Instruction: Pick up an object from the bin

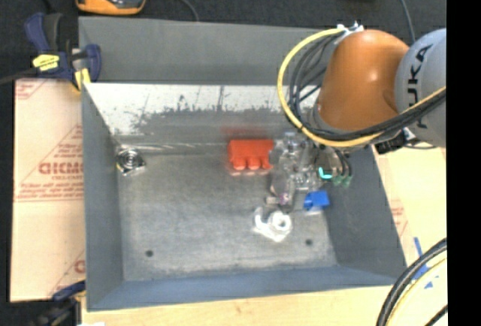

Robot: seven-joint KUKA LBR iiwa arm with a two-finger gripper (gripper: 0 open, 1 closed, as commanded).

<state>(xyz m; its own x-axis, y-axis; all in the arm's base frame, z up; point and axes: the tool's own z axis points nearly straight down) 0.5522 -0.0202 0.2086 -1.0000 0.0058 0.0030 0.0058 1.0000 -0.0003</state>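
White curled piece (272, 226) lies on the floor of the bin (188, 242), right of the middle, seemingly just below the gripper (284, 197), whose state, apart or together, cannot be told. The blue block (316, 200) just beside could be knocked or taken by mistake.

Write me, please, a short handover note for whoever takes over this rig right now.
End effector: low in the right half of the grey metal bin; its grip cannot be made out.
Things: orange-red ridged plastic block to its left, small blue plastic piece to its right, white ring-shaped piece just in front of it. Small shiny round metal piece lies apart at the left.
Done: nothing lifted out.
Left: grasp one thing and raise it.
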